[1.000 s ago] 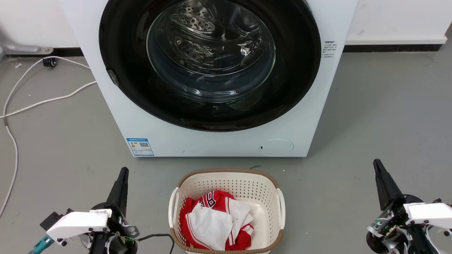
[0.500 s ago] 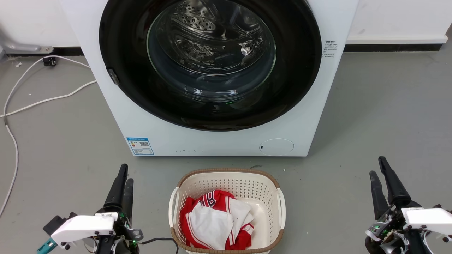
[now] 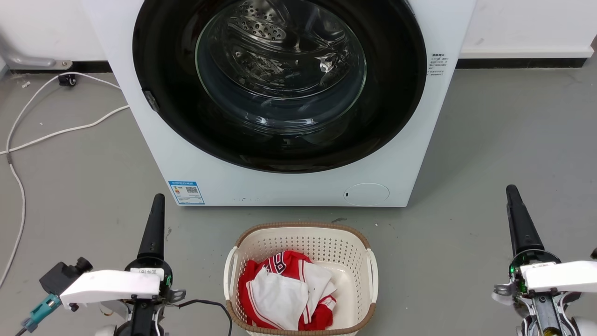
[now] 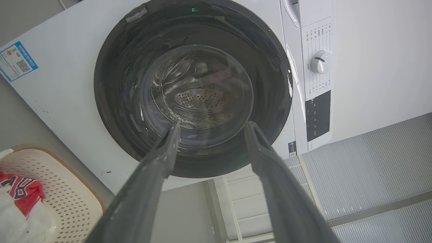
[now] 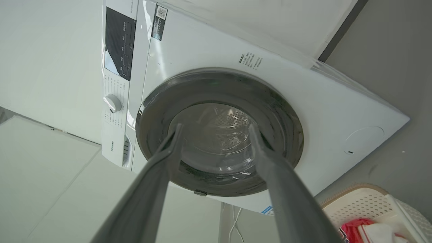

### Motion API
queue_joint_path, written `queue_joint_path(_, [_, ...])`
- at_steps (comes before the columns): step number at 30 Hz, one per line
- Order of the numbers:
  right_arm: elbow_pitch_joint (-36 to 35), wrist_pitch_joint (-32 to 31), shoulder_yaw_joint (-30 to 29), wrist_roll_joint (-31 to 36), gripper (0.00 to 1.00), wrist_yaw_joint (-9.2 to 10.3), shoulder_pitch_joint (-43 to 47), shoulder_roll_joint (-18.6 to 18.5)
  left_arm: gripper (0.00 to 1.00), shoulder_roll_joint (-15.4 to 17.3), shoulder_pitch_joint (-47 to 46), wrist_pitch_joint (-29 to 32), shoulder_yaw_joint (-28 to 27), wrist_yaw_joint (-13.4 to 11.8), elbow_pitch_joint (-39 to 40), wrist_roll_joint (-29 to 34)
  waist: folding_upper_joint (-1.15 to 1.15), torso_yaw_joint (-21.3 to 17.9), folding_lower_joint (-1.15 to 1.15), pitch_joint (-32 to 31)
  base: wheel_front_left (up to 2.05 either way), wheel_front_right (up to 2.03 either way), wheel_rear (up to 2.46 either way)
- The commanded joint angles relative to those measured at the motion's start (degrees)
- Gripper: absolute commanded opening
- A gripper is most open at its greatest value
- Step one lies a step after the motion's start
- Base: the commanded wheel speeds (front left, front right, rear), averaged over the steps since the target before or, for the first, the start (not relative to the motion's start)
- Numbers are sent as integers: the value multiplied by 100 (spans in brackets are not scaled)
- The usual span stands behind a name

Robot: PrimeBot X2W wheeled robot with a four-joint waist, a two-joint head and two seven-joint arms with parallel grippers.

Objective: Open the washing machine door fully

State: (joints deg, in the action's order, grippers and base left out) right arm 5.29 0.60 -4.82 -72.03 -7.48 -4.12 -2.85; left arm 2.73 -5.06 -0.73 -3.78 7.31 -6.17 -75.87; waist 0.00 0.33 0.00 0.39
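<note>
Head view: a big white boxy front-loading washing machine stands against the wall. Its large round glossy black door with a bulging clear glass bowl lies shut, flush on the front, its rim nearly reaching both side edges of the machine. A cream perforated plastic laundry basket holding red and white clothes sits just before the machine's lower edge, a narrow strip of grey floor between them. The floor to the right is open; thin white cables trail across the left. The left gripper and the right gripper flank the basket, well apart from the machine, each seen edge-on.

Left wrist view: this gripper's 2 long dark fingers stand spread wide with nothing between them, aimed at the door's glass.

Right wrist view: its 2 fingers are likewise parted and empty, framing the glass, with the door's rim seated against the white front.
</note>
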Motion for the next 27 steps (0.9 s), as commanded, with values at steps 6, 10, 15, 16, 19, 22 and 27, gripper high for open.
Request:
queue_joint_path(6, [-432,166,114,1196,100,-1,-24,-13,100,17,-185,-161,-39,13,344,780,0,6,0,-5,0,0,0])
queue_joint_path(10, [-565,249,220,1972,100,-1,26,-12,100,18,-157,-240,-34,14,463,1279,0,8,0,-13,0,0,0])
queue_joint_path(15, [-615,350,344,2821,100,-1,122,-12,100,18,-101,-340,45,15,544,1928,0,12,0,-29,0,0,0])
queue_joint_path(16, [-584,386,373,3070,100,-1,161,-12,100,18,-77,-378,78,15,557,2162,0,13,0,-33,0,0,0])
queue_joint_path(19, [-516,443,384,3371,100,-1,211,-11,100,18,-54,-432,138,16,563,2529,0,16,0,-34,0,0,0])
queue_joint_path(22, [-454,499,371,3645,100,-1,241,-11,100,32,-24,-486,201,16,539,2929,0,19,0,-35,0,0,0])
queue_joint_path(27, [-353,568,364,4039,100,-1,245,-11,100,52,7,-575,279,17,508,3515,0,22,0,-40,0,0,0])
